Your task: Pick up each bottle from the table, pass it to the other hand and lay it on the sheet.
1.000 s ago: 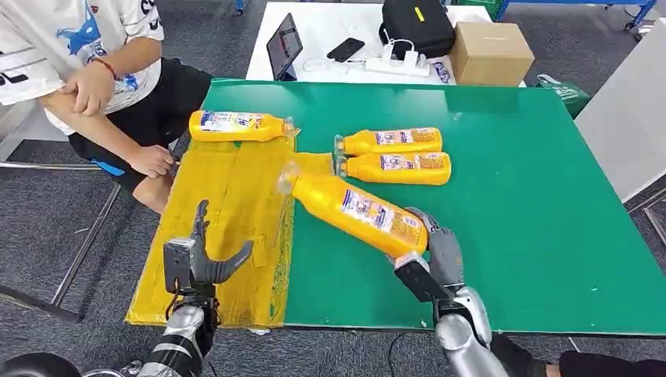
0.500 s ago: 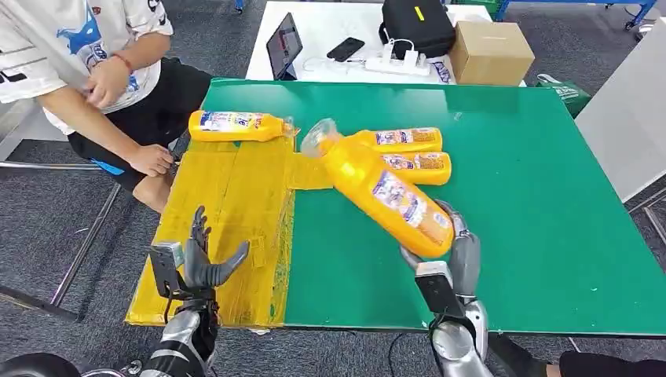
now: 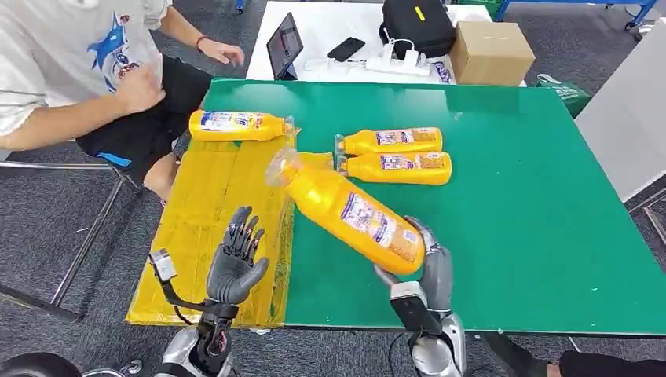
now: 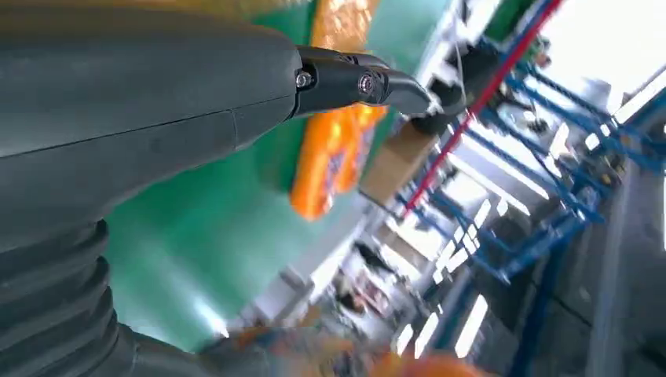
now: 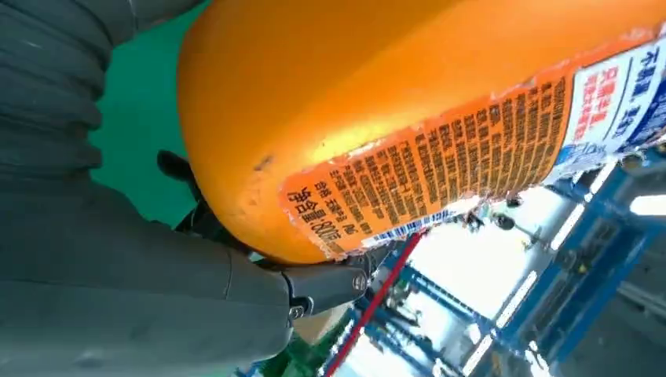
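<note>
Right robot hand (image 3: 424, 271) grips the raised bottle's (image 3: 345, 210) base.

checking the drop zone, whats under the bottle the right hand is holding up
The held bottle in the right hand hangs over bare green table, its cap end over the yellow sheet edge. The strip right beneath it is covered from view.
</note>
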You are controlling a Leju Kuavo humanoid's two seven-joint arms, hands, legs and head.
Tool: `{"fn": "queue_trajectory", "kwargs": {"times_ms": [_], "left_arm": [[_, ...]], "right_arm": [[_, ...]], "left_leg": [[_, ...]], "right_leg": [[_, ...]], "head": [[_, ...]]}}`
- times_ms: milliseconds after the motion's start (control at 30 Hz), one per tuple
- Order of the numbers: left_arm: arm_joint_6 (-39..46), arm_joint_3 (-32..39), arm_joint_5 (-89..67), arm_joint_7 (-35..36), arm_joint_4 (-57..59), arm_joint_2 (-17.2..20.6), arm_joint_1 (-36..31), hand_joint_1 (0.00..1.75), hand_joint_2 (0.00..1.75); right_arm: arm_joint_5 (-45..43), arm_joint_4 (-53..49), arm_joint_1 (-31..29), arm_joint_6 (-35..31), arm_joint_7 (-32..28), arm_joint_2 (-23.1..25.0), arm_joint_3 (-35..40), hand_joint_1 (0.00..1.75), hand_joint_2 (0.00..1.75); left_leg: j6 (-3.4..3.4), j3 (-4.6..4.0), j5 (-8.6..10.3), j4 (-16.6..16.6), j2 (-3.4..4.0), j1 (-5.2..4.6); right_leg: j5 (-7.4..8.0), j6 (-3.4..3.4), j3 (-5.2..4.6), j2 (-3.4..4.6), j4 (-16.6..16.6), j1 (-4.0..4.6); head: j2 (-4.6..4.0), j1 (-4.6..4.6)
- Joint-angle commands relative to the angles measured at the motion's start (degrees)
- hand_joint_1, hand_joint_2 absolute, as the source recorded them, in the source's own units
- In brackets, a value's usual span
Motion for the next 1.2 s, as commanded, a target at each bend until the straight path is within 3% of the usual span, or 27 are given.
{"fn": "queue_trajectory", "kwargs": {"times_ms": [33, 500, 967, 1200], "left_arm": [[-3.60, -7.29, 2.28, 0.18, -4.21, 2.80, 1.95, 0.00, 1.75], [-3.39, -8.64, 0.35, -0.42, -4.17, 2.93, 1.76, 0.00, 1.75], [-1.05, -10.42, -4.12, -0.77, -1.51, 2.89, 0.54, 0.00, 1.75], [-1.05, -10.42, -4.12, -0.77, -1.51, 2.89, 0.54, 0.00, 1.75]], "right_arm": [[-0.84, 10.54, -2.48, 1.23, -0.20, 1.15, 6.53, 1.75, 1.75], [-1.24, 17.37, -4.99, 4.01, -0.20, 2.80, 8.08, 1.75, 1.75], [3.34, 33.41, -9.79, 6.05, 0.21, 6.04, 16.19, 1.75, 1.75], [3.34, 33.41, -9.79, 6.05, 0.21, 6.04, 16.19, 1.75, 1.75]], "left_leg": [[-0.07, 0.28, -0.12, -0.03, 0.17, 0.10], [-0.04, 0.14, -0.04, -0.07, 0.07, 0.02], [-0.06, 0.26, -0.08, -0.07, 0.13, 0.08], [-0.05, 0.24, -0.08, -0.06, 0.07, 0.07]], "right_leg": [[-0.04, -0.11, 0.26, 0.09, -0.10, 0.12], [-0.02, -0.07, 0.11, 0.03, -0.07, 0.03], [-0.02, -0.10, 0.22, 0.06, -0.11, 0.10], [-0.06, -0.10, 0.21, -0.01, -0.09, 0.08]], "head": [[0.00, 0.02], [0.00, 0.02], [0.00, 0.04], [0.00, 0.04]]}}
